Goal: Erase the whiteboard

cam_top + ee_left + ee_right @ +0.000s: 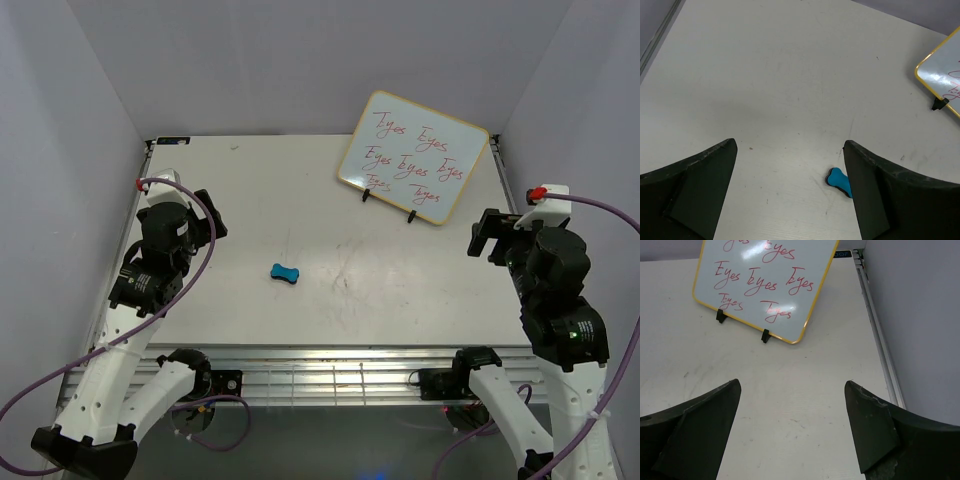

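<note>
The small rectangular whiteboard with rounded corners and a thin yellow-tan frame point(413, 157) stands at the far right of the pale grey table point(300, 200), propped on two black wire feet point(765, 335) along its near edge. It is covered with red handwritten "Eyes" in several rows, so none of the erasing is done yet. The small blue bone-shaped eraser point(285, 273) lies flat near the table's middle, slightly left, well apart from the board.

Both arms hold nothing. The left gripper point(212, 215) hovers over the left side with its jaws wide apart, and its wrist camera shows the eraser just beside the inner edge of its right finger. The right gripper point(487, 236), jaws also spread, hangs near the board's near-right corner and looks toward it.

The step in hand appears to be fetching the eraser, and the left arm seems better placed. It should centre over the eraser and close across the narrow waist rather than along its length, which runs roughly left to right.

The board's long axis runs from far left to near right, turned a little off the table's edges. Its written face leans back and points toward the near side. Since it rests only on the wire feet, wiping may push it, so the right gripper could brace the frame.
</note>
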Motion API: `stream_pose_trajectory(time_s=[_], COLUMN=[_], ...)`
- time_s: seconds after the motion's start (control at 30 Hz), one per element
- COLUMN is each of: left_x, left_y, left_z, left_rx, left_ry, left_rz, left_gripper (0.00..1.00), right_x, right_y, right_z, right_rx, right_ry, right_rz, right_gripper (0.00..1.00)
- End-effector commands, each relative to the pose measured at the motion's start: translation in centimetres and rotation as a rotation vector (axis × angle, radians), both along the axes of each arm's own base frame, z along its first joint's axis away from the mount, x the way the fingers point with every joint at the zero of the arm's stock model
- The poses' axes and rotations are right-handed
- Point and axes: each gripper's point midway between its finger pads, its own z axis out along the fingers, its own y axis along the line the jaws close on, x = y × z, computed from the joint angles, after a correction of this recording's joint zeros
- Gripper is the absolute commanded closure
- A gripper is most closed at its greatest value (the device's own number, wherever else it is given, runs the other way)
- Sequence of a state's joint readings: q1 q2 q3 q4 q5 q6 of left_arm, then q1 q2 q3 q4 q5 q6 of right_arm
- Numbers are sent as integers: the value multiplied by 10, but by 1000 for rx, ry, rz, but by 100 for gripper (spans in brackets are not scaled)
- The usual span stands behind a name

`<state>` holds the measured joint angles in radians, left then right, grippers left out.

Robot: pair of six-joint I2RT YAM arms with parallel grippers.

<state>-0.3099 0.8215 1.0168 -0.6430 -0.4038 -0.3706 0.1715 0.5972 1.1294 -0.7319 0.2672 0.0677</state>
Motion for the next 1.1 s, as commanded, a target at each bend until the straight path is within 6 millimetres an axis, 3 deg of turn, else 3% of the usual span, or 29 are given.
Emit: stream_pose_trajectory(time_s=[0.0, 0.3, 0.33, 0.4, 0.43, 0.53, 0.57, 0.6, 0.63, 0.67, 0.73, 0.77, 0.8, 0.83, 0.87, 0.9, 0.93, 0.97, 1.07], left_x=[0, 0, 1, 5, 7, 14, 13, 18, 20, 19, 19, 18, 17, 16, 16, 16, 16, 16, 17], left_y=[1, -1, -2, -8, -11, -20, -21, -23, -24, -22, -17, -19, -22, -25, -28, -27, -28, -32, -36], left_z=[14, 15, 14, 6, 1, -27, -48, -53, -65, -71, -76, -78, -82, -82, -83, -84, -85, -84, -87], left_rx=[-5, -13, -17, -33, -37, -57, -49, -53, -41, -22, -8, -12, -17, -24, -28, -25, -27, -31, -34], left_ry=[-42, -46, -46, -39, -31, 21, 59, 50, 80, 107, 121, 124, 130, 128, 130, 132, 134, 133, 142], left_rz=[4, 0, -2, -22, -34, -58, -61, -64, -68, -65, -36, -47, -68, -84, -100, -102, -106, -126, -149], left_gripper=[2, 2, 2, 2, 2, 2, 2, 2, 2, 2, 2, 2, 2, 2, 2, 2, 2, 2, 2], right_x=[6, 14, 19, 26, 31, 62, 81, 92, 104, 128, 154, 178, 196, 210, 236, 255, 268, 287, 322], right_y=[-1, 2, 5, 19, 25, 51, 60, 63, 72, 73, 78, 80, 82, 81, 75, 69, 58, 52, 26], right_z=[4, 2, -10, 2, -2, -28, -40, -43, -40, -37, -30, -46, -16, -13, -33, -12, -10, -37, -35], right_rx=[-8, 63, 67, 82, 87, 89, 87, 76, 52, 38, -1, -3, -13, -33, -39, -57, -74, -86, -197], right_ry=[-13, -49, -46, -144, -140, -2, 66, 90, 87, 108, 116, 176, 120, 121, 172, 128, 128, 202, 188], right_rz=[-10, -34, -23, 60, 90, 205, 234, 243, 301, 309, 355, 362, 368, 374, 350, 326, 292, 285, 241], right_gripper=[10, 10, 10, 10, 10, 10, 10, 10, 10, 10, 10, 10, 10, 10, 10, 10, 10, 10, 9])
